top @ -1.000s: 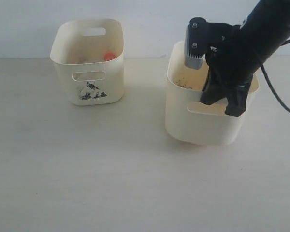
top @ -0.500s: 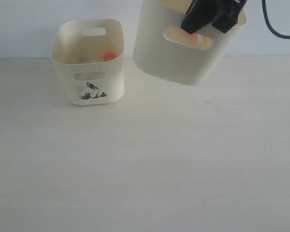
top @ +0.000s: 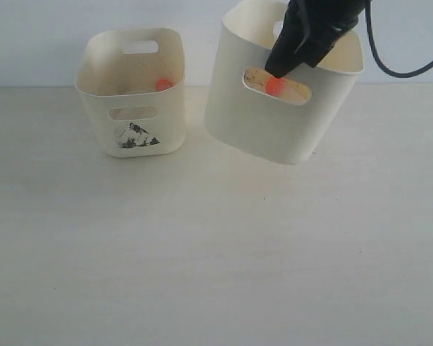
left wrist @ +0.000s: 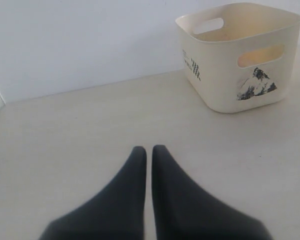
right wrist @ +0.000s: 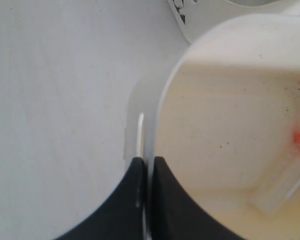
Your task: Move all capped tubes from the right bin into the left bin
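Observation:
The right bin (top: pixel 274 122) hangs tilted in the air above the table, its near wall (right wrist: pixel 157 120) pinched between the shut fingers of my right gripper (right wrist: pixel 148 159). An orange-red capped tube (right wrist: pixel 290 172) lies inside it; its cap (top: pixel 275 86) shows through the handle slot. The left bin (top: pixel 133 94), with the black mountain picture, stands on the table at the back left, an orange-red cap (top: pixel 163 84) showing inside. My left gripper (left wrist: pixel 148 149) is shut on nothing, low over the table, apart from the left bin (left wrist: pixel 240 55).
A pale wooden table (top: pixel 202 259) spreads below both bins, with a white wall (top: pixel 43 36) behind. A black cable (top: pixel 404 72) hangs from the right arm at the upper right.
The right bin went from standing on the table to being lifted and carried left toward the left bin; since half a second ago it has come down slightly.

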